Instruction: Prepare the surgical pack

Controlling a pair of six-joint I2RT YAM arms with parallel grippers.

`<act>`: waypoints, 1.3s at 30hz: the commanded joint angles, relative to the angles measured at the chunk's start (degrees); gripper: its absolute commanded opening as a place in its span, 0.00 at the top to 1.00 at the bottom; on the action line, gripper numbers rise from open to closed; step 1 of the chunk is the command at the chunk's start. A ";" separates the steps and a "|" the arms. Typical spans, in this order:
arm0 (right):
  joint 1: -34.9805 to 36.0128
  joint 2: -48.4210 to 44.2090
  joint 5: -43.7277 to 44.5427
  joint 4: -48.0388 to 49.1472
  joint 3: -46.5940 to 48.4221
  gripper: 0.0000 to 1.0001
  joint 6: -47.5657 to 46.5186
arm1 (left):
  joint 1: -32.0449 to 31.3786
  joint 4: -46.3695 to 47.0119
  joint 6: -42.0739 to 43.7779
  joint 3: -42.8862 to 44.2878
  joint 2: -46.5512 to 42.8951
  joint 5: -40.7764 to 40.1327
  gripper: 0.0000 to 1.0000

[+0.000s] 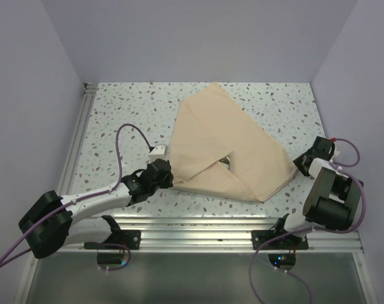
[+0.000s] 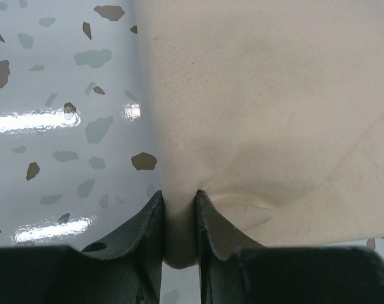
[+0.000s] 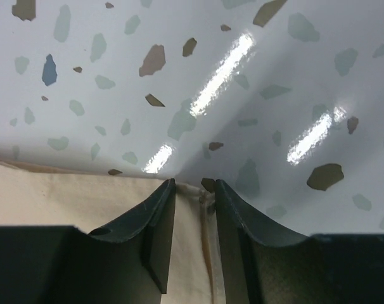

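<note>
In the top view's lower left, the left gripper (image 1: pixel 168 170) is pinched on the left corner of the tan cloth (image 1: pixel 211 136), which lies folded mid-frame on the speckled table (image 1: pixel 116 114), while at right the right gripper (image 1: pixel 301 166) straddles its right corner, whether clamped I cannot tell.

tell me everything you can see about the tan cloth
The tan cloth is a large, matte woven sheet, folded into a rough triangle on the speckled table. Its flaps overlap, leaving a small dark gap near the middle. Its left corner is bunched and pinched in the left gripper. Its hemmed right corner lies between the fingers of the right gripper, grip unclear.
</note>
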 commanded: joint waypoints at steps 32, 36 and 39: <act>1.35 0.61 -1.59 -5.01 -1.02 0.55 -0.24 | 0.02 1.87 0.97 1.20 0.06 -3.47 0.84; 2.23 1.05 -1.33 -5.27 -0.41 0.58 -0.51 | 0.02 1.78 0.80 1.29 0.24 -3.73 0.84; 2.40 2.10 -1.85 -5.10 0.12 0.62 -0.50 | 0.02 1.60 0.80 1.29 0.24 -3.91 0.84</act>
